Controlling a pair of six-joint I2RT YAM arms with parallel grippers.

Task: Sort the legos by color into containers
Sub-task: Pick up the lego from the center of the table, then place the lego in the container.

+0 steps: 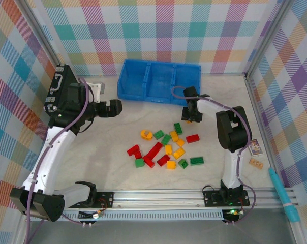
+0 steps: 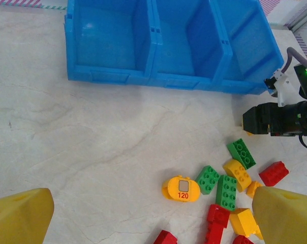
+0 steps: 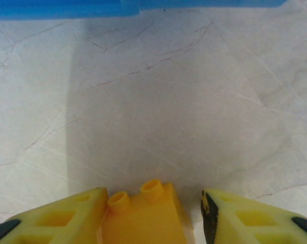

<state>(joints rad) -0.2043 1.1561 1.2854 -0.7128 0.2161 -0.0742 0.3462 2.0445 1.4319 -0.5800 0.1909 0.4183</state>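
We're looking at the right gripper [image 1: 188, 116] working just in front of the blue bin [image 1: 143, 95], off the far edge of the legos [image 1: 166, 150], which are lying scattered mid-table [image 1: 92, 162] between the two arms. In the wrist view its jaws are sitting partway in around a yellow-orange brick [image 3: 143, 216]. One finger [image 3: 57, 218] is pressing on the brick's side, while a dark sliver is showing between the brick and the other finger [image 3: 250, 218]. So we're not able to tell if that's a real grip.

We're guessing it's taking an outlying brick nearest the bin because that makes for a short carry and no neighbours getting knocked.

The left gripper [image 1: 114, 108] is hanging with its jaws spread all the way and holding nothing. It's parked off to the side, aimed at the pile and the bin, probably to avoid crowding the other arm.

All three compartments [image 2: 184, 35] are showing bare blue floors, so we're thinking the sorting is barely starting.
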